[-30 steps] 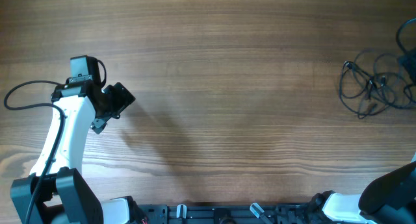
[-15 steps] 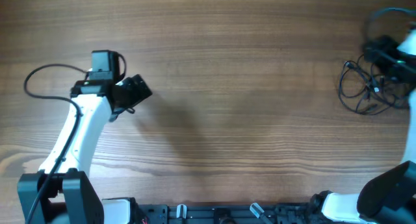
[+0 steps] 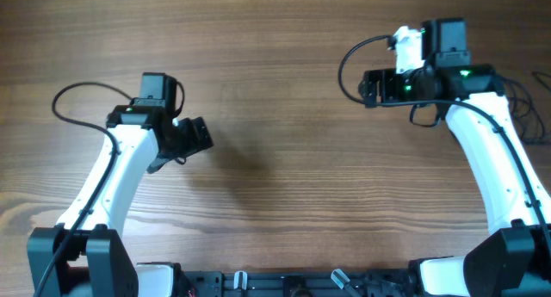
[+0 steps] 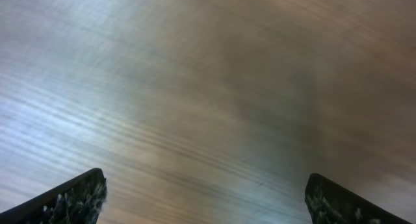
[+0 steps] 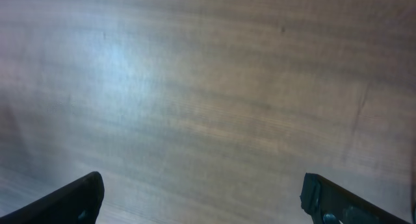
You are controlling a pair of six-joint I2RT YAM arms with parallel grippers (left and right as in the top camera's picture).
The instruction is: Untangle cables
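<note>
Cables — seemingly at the far-right side, mostly hidden behind the right arm; left gripper, right gripper both spread, empty — bring right one over tangle, pinch one outer loop.

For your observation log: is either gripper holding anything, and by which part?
Nothing is held: the left gripper and right gripper are both open, with only the table seen between their jaws.

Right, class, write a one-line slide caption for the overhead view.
Over the wooden table, the left end effector and right end effector hover, both open and empty.
</note>
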